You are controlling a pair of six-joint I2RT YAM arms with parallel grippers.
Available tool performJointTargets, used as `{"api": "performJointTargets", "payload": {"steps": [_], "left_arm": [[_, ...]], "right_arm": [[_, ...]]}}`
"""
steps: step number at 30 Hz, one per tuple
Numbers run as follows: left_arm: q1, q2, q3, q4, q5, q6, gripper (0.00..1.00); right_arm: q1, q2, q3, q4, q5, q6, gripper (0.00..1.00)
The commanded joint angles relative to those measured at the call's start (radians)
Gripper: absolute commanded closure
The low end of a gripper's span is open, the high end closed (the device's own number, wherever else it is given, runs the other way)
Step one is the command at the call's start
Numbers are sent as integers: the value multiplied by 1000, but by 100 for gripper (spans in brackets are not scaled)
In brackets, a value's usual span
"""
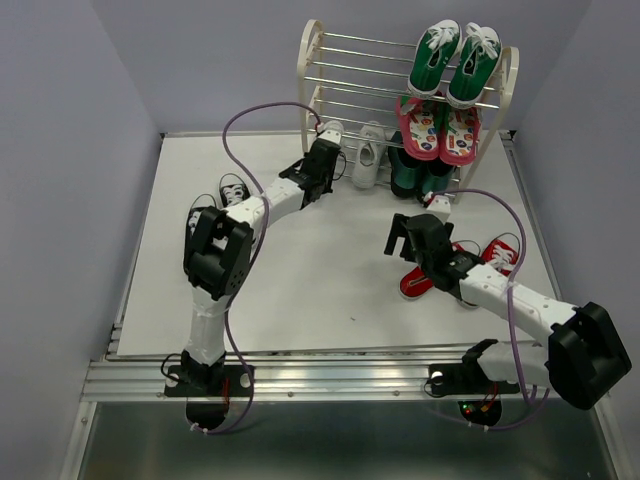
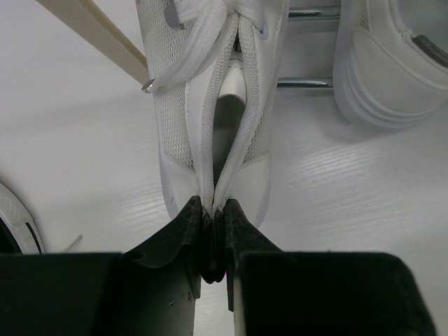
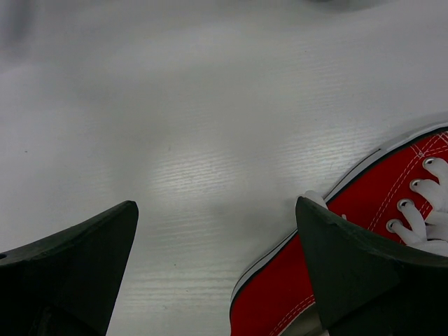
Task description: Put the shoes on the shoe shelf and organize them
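White sneaker (image 2: 178,133): your left tool (image 2: 213,241) clamped on its heel collar, pinching both sides together. Toe end over lowest rods of shoe shelf (image 1: 312,70), at left corner; heel end over bench (image 1: 300,290). Second white sneaker (image 2: 392,63) just beside it, to right. Your right tool (image 3: 213,241): jaws wide apart, holding nothing, hovering at red sneaker (image 3: 364,210) on bench. Step in hand, likely: seating white sneaker on bottom tier. Next: you square it beside its mate, release, back out clear of frame. Black sneaker (image 1: 232,188) lies on bench, not yet shelved.
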Motion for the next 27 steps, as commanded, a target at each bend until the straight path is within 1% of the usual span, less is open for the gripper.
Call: {"api": "performJointTargets", "payload": {"steps": [1, 4, 5, 14, 17, 21, 27], "left_arm": [[17, -3, 115, 107, 7, 32, 100], [17, 14, 137, 118, 20, 48, 100], [17, 21, 143, 146, 25, 51, 100], [26, 92, 200, 199, 17, 58, 100], [31, 116, 243, 205, 36, 69, 100], [34, 146, 273, 219, 20, 80, 100], [52, 182, 307, 259, 42, 61, 100]], "right_arm": [[-3, 33, 8, 75, 36, -30, 0], [-3, 52, 12, 86, 41, -36, 0], [-3, 57, 12, 92, 44, -38, 0], [-3, 79, 21, 112, 53, -51, 0], [-3, 91, 18, 117, 67, -59, 0], [-3, 89, 17, 115, 70, -61, 0], [-3, 92, 1, 115, 67, -53, 0]]}}
